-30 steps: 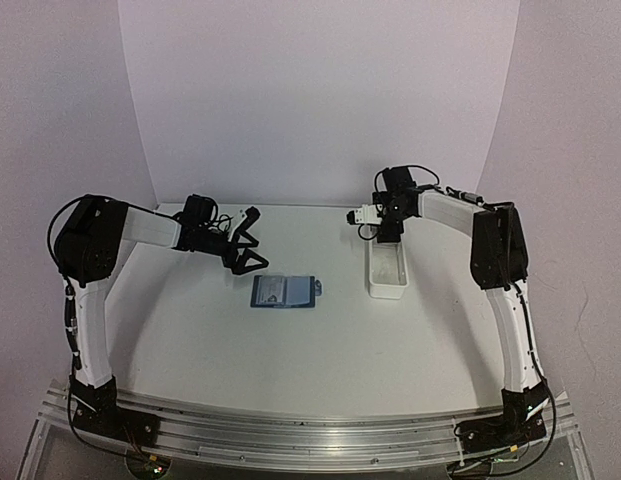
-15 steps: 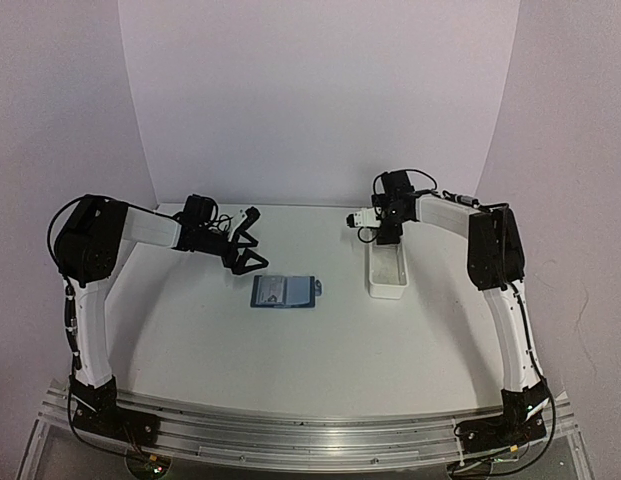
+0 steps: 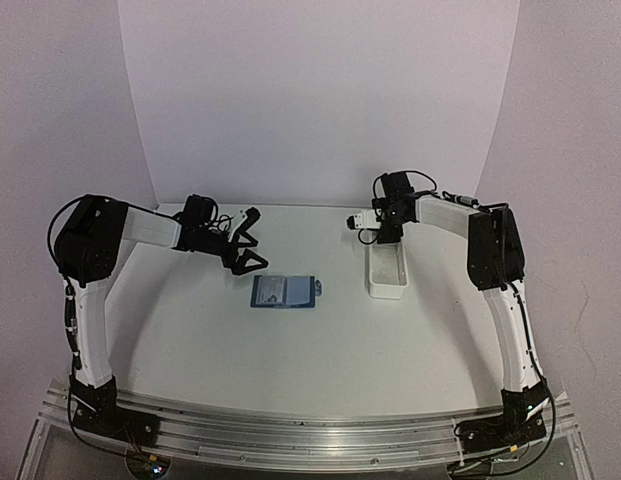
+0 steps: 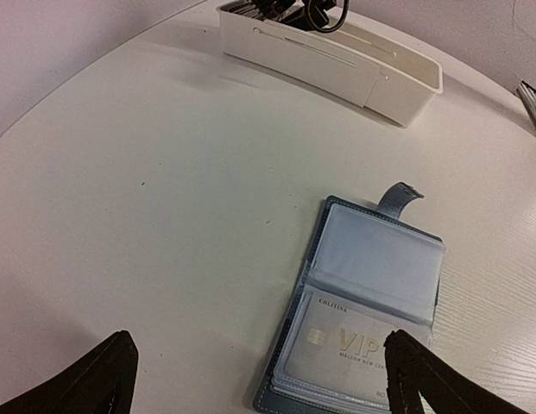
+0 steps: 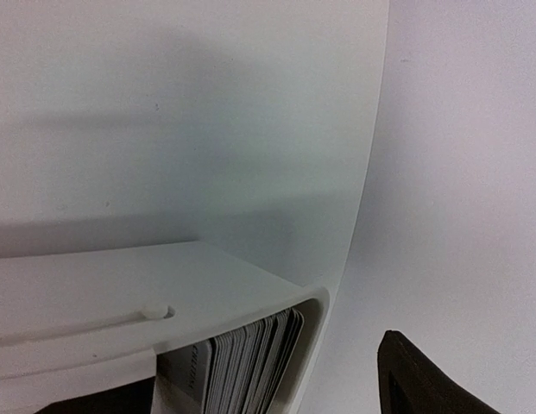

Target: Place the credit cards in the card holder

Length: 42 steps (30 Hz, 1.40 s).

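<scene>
Left gripper (image 3: pixel 250 242): fingers spread wide, holding nothing; hangs low just behind and left of the card holder, probably waiting to steady it or take a card.
Card holder (image 3: pixel 285 291): mid-table, between the arms, well apart from the tray; lies opened flat so the sleeves face up for loading.
Card holder, look: dark-blue cover, clear plastic sleeves (image 4: pixel 384 259); short snap tab (image 4: pixel 399 197) sticks out toward the tray; one pale card marked VIP (image 4: pixel 349 345) already sits in the nearer sleeve.
Tray (image 3: pixel 387 272): long, white; spare cards (image 5: pixel 250 358) stand on edge at its far end.
Right gripper (image 3: pixel 388 236): points down over that far end; fingers apart either side of the stack, nothing pinched; likely lining up a pick.
</scene>
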Tool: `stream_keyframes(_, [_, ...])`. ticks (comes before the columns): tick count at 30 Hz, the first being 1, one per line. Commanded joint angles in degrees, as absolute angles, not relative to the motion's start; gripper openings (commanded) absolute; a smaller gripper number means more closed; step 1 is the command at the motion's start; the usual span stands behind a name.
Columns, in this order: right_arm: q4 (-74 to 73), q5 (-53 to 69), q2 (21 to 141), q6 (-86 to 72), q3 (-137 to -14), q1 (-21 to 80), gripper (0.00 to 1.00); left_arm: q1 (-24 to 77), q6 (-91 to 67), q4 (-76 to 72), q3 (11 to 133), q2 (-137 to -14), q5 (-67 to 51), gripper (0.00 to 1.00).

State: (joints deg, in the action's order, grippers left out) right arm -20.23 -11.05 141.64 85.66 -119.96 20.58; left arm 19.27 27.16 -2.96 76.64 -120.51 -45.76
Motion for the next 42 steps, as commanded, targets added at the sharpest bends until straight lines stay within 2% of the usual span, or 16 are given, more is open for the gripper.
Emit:
stream_keyframes(1, [-19.21,-11.77,141.95,84.85,-120.24,20.26,0.81,18.92,28.21,-2.98,78.67,-120.85,-45.45,0.99])
stream_keyframes(16, [-19.22,-12.5,139.5,83.37,-121.15,20.11,0.7,18.91,28.43,-3.15,78.49,-120.52,-45.78,1.0])
stream_keyframes(42, [-19.46,-12.91,137.47,81.33,-118.95,20.14,0.26,18.9,28.57,-2.83,78.17,-120.41,-46.24,0.99])
